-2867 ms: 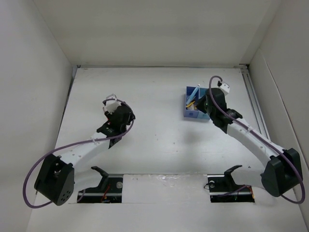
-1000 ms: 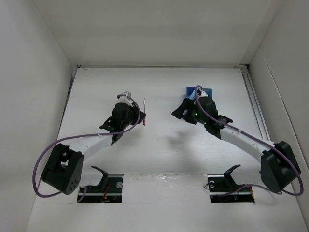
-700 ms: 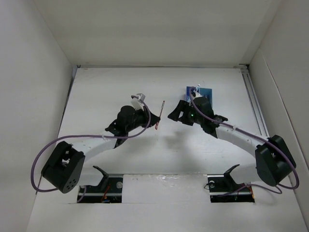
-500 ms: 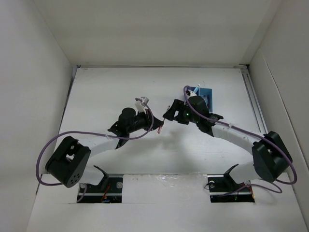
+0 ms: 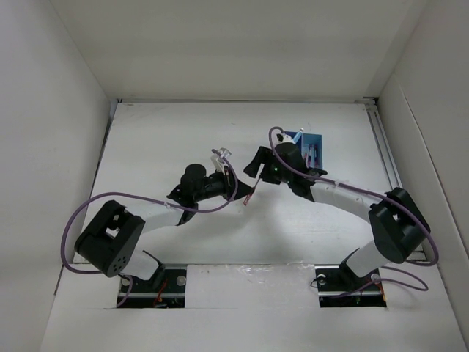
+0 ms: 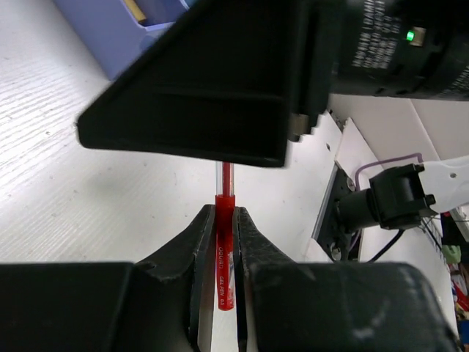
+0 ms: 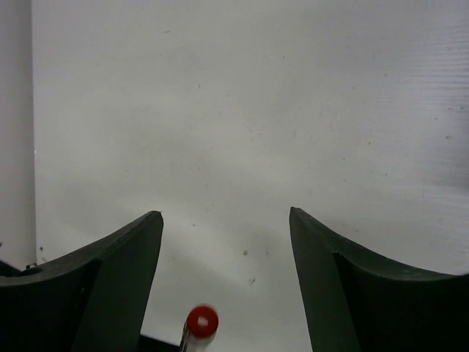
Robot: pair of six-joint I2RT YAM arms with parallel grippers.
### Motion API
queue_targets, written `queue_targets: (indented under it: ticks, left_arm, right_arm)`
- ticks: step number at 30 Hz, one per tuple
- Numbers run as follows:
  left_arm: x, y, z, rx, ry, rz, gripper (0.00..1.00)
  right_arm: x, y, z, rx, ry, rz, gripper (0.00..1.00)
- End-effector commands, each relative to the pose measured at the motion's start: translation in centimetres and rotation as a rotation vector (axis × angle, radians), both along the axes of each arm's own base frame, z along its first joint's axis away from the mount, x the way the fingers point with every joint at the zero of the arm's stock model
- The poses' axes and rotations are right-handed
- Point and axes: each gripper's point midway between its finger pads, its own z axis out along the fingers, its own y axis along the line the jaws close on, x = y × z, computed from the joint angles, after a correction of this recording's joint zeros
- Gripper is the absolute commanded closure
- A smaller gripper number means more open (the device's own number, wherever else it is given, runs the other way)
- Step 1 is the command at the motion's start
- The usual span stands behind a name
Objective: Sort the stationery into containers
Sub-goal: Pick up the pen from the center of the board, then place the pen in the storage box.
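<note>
Between my left fingers (image 6: pixel 183 268) the red pen (image 6: pixel 225 253) sits pinched tight, its end showing between my wide-spread right fingers (image 7: pixel 344 293)

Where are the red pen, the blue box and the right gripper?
red pen (image 6: pixel 225 253), left wrist view, on its red barrel.
blue box (image 6: pixel 110 40), left wrist view, on its outer wall.
right gripper (image 7: pixel 225 213), right wrist view, midway between its open fingertips.

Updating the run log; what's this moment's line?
left gripper: shut on red pen | right gripper: open at pen's end | blue box: awaiting pen
</note>
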Motion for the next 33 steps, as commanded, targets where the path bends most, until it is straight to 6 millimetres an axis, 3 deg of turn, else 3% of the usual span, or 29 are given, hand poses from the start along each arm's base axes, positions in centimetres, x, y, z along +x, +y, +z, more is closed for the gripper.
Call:
queue_targets:
  ticks: [1, 3, 7, 8, 11, 13, 14, 16, 18, 19, 22, 23, 26, 27, 29, 30, 33]
  left_arm:
    - [-0.8, -0.4, 2.0, -0.057, -0.076, -0.062, 1.00]
    - [-1.0, -0.5, 2.0, -0.058, -0.076, -0.071, 1.00]
    - [-1.0, -0.4, 2.2, -0.055, -0.087, -0.073, 1.00]
    - [-1.1, -0.5, 1.8, -0.051, -0.077, -0.082, 1.00]
    - [-1.0, -0.6, 1.6, -0.041, -0.078, -0.083, 1.00]
    - [-0.9, -0.6, 1.8, -0.047, -0.087, -0.083, 0.89]
    - [-0.9, -0.6, 1.8, -0.047, -0.087, -0.083, 0.74]
    - [-0.9, -0.6, 1.8, -0.039, -0.107, -0.086, 0.58]
    - [-0.9, -0.5, 3.0, -0.060, -0.139, -0.086, 0.41]
    - [-1.1, -0.4, 2.5, -0.053, -0.129, -0.086, 0.37]
    - [-1.6, 0.0, 3.9, -0.075, -0.164, -0.085, 0.25]
    - [-1.7, 0.0, 4.3, -0.082, -0.174, -0.085, 0.24]
    - [-2.4, 0.5, 4.9, -0.092, -0.190, -0.085, 0.22]
    - [-2.4, 0.5, 5.2, -0.097, -0.197, -0.085, 0.22]
    - [-2.5, 0.6, 5.3, -0.095, -0.195, -0.085, 0.22]
    - [-2.7, 0.6, 5.6, -0.101, -0.202, -0.093, 0.22]
    - [-3.6, 0.4, 6.2, -0.132, -0.190, -0.136, 0.22]
  right_arm:
    - [2.6, 0.1, 2.5, 0.024, -0.079, -0.067, 0.25]
    - [3.1, 0.5, 2.4, 0.023, -0.077, -0.067, 0.30]
    - [3.8, 1.0, 2.2, 0.021, -0.074, -0.067, 0.64]
    - [3.8, 1.0, 2.2, 0.021, -0.074, -0.067, 0.80]
    - [4.0, 1.2, 2.2, 0.021, -0.074, -0.067, 0.98]
    - [4.5, 0.3, 2.0, 0.002, -0.076, -0.103, 1.00]
    - [4.5, 0.1, 1.8, -0.008, -0.072, -0.111, 1.00]
    - [4.9, -0.4, 1.9, -0.021, -0.077, -0.125, 1.00]
    - [5.1, -1.3, 1.9, -0.038, -0.074, -0.153, 1.00]
    - [5.5, -2.2, 1.7, -0.058, -0.074, -0.174, 1.00]
    - [6.8, -5.7, 1.7, -0.112, -0.069, -0.286, 1.00]
    - [7.9, -8.0, 1.8, -0.143, -0.075, -0.366, 1.00]
    - [8.4, -12.5, 2.8, -0.196, -0.078, -0.493, 1.00]
    - [8.6, -15.5, 2.7, -0.237, -0.067, -0.575, 1.00]
    - [8.8, -18.6, 4.0, -0.261, -0.078, -0.678, 1.00]
    - [9.0, -21.4, 4.8, -0.297, -0.094, -0.774, 1.00]
    - [8.4, -25.6, 6.1, -0.349, -0.097, -0.906, 1.00]
